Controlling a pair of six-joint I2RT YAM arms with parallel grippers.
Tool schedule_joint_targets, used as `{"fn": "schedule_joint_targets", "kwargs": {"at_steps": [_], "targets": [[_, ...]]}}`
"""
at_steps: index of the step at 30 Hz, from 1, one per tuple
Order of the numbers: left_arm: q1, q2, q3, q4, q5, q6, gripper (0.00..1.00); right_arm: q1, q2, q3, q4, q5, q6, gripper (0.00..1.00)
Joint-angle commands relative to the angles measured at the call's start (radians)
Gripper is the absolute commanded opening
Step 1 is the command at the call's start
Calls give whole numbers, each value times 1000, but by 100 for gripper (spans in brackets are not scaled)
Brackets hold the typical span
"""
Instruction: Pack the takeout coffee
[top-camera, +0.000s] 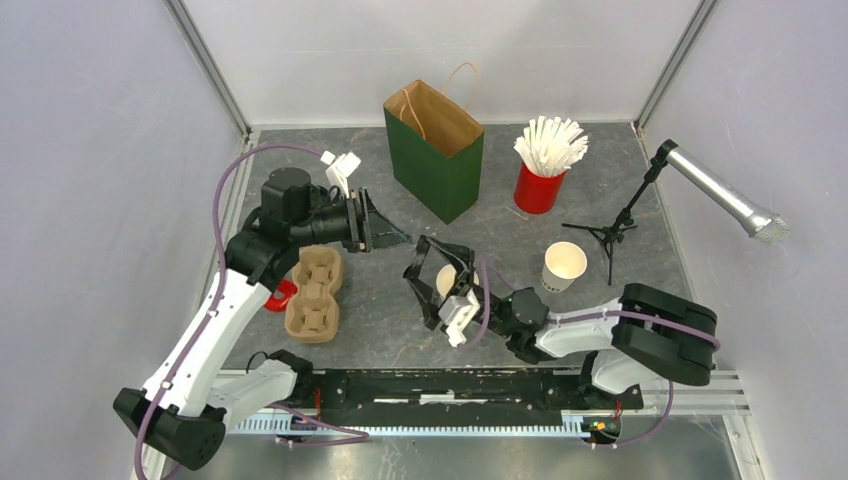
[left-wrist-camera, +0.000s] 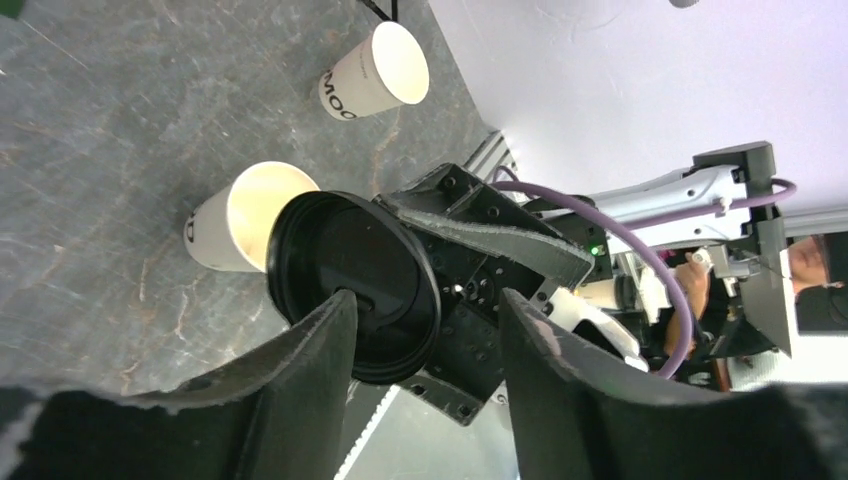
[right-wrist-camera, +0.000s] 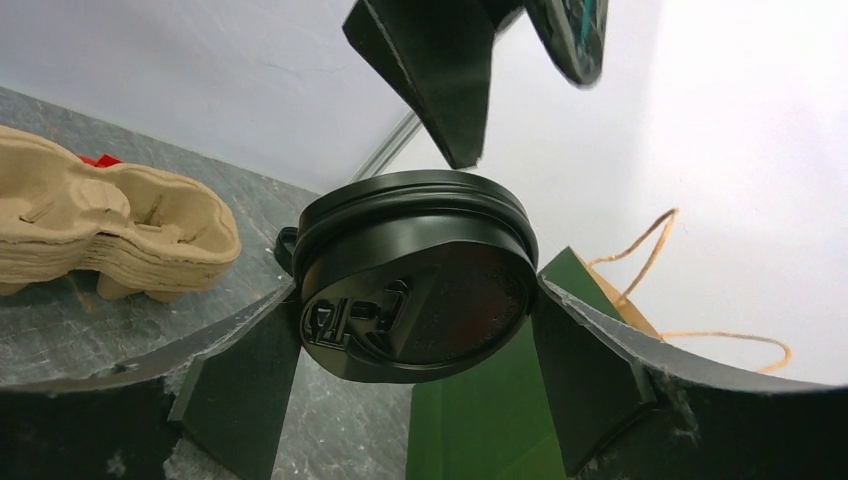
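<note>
A round black lid (right-wrist-camera: 415, 300) stands on edge between my right gripper's (right-wrist-camera: 415, 300) two fingers, its rim touching both pads. In the left wrist view the same lid (left-wrist-camera: 350, 280) hangs just in front of an open white cup (left-wrist-camera: 245, 215). That cup (top-camera: 450, 280) stands behind the right gripper (top-camera: 425, 280). My left gripper (left-wrist-camera: 425, 310) is open, and one fingertip (right-wrist-camera: 462, 150) sits just above the lid's rim. A second lidless white cup (top-camera: 563, 265) stands further right. The left gripper (top-camera: 392, 235) points toward the right one.
The green paper bag (top-camera: 440, 165) stands open at the back centre. Stacked brown pulp carriers (top-camera: 315, 295) lie at the left. A red cup of white straws (top-camera: 540, 185) and a microphone on a small tripod (top-camera: 700, 185) stand at the back right.
</note>
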Motion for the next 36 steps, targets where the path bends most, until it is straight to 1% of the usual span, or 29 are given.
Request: {"fn": "schedule_joint_targets", "kwargs": {"at_steps": [1, 3, 5, 6, 9, 12, 15, 18, 22, 25, 32, 36], "targets": [[-3, -10, 108, -50, -78, 86, 68, -5, -102, -21, -4, 58, 78, 86], [-4, -6, 126, -71, -124, 115, 75, -5, -172, -18, -119, 76, 125, 86], [-4, -2, 132, -95, -169, 145, 80, -4, -247, 6, -302, 111, 179, 87], [-4, -1, 129, -104, -192, 159, 84, -4, -288, 32, -433, 128, 206, 87], [-4, 6, 107, -123, -233, 190, 90, -4, -382, 140, -837, 167, 278, 88], [-3, 16, 70, -124, -244, 208, 91, -4, -421, 257, -1174, 235, 363, 90], [-4, 15, 26, -108, -254, 212, 91, -4, -422, 373, -1442, 301, 436, 91], [-3, -1, -18, -86, -282, 212, 91, -4, -408, 468, -1675, 307, 502, 91], [-4, -34, -60, -79, -392, 226, 91, -4, -354, 597, -1914, 293, 565, 92], [-1, -62, -84, -82, -477, 236, 91, -5, -300, 692, -2059, 296, 580, 93], [-2, -191, -178, -72, -621, 294, 90, -5, -180, 820, -2254, 319, 566, 97], [-1, -269, -212, -79, -653, 320, 90, -9, -97, 884, -2327, 305, 549, 97]]}}
